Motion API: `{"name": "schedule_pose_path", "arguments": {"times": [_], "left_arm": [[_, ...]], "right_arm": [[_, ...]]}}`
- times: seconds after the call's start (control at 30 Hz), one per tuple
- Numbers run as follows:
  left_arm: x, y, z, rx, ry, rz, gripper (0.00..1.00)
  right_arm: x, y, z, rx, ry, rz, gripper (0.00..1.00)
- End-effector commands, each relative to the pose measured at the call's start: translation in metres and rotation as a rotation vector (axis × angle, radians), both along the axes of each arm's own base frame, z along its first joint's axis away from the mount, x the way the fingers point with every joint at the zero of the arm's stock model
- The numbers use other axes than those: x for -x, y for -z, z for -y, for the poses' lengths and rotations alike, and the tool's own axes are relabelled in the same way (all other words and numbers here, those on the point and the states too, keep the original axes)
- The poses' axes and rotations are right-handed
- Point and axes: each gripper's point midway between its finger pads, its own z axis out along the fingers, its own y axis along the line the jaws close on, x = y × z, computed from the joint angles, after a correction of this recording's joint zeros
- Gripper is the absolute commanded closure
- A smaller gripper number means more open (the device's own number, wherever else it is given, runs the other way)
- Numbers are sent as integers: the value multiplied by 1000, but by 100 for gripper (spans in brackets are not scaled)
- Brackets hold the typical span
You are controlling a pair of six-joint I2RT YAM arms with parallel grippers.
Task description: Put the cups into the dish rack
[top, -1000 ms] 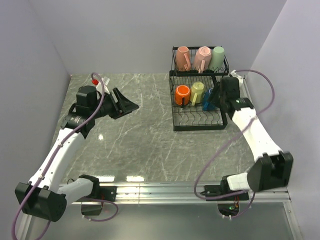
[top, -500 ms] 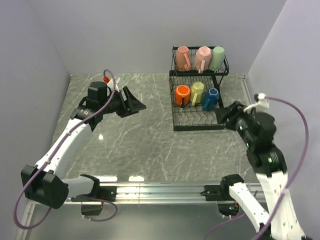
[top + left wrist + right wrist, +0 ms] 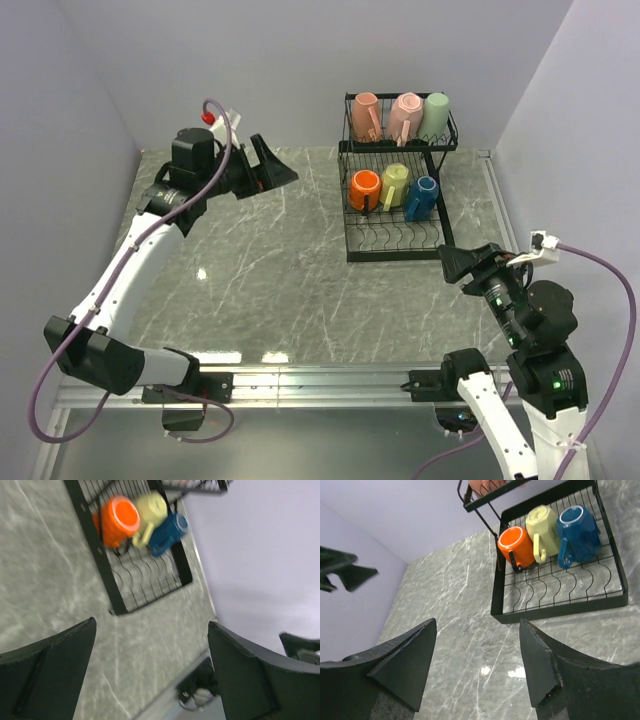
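**benchrat:** quick status? whats changed vs a sec ago

**me:** going L to R. My left gripper has swung up + back toward the far edge; a sec ago it sat lower, nearer mid-table. Fingers are spread wide w/ nothing btwn them. Its wrist cam just looks past them at the table and the rack.

**benchrat:** and the cups?

**me:** all six are in the dish rack, far right of the table. Upper basket: left pink cup, right pink cup, pale green cup. Lower shelf: orange cup, yellow cup, blue cup, side by side, upside down w/ closed bases up. None of them shifted in the last sec.

**benchrat:** right arm?

**me:** biggest change. A sec ago my right gripper was right up against the blue cup. Now it's pulled back to the near right, clear of the rack, fingers apart + empty.

**benchrat:** so done?

**me:** imo yes. Blue looks like the last one in, and I see no cup outside the rack in any view. Afaict all that's left is parking both arms.
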Motion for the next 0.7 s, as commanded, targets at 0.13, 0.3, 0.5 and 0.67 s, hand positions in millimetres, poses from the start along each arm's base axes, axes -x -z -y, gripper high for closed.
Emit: {"name": "schedule_pose_path", "arguments": {"times": [0.13, 0.3, 0.5, 0.67], "left_arm": [[-23, -60, -43, -52, -275, 286, 1], [9, -101, -84, 106, -493, 575, 1], [47, -74, -105, 88, -517, 858, 1], [47, -52, -104, -21, -481, 823, 1]], "right_arm": [[-12, 12, 0, -28, 26, -65, 23], [-16, 12, 10, -73, 99, -13, 20], [-18, 14, 20, -116, 165, 6, 17], [-19, 18, 23, -127, 186, -4, 17]]}}
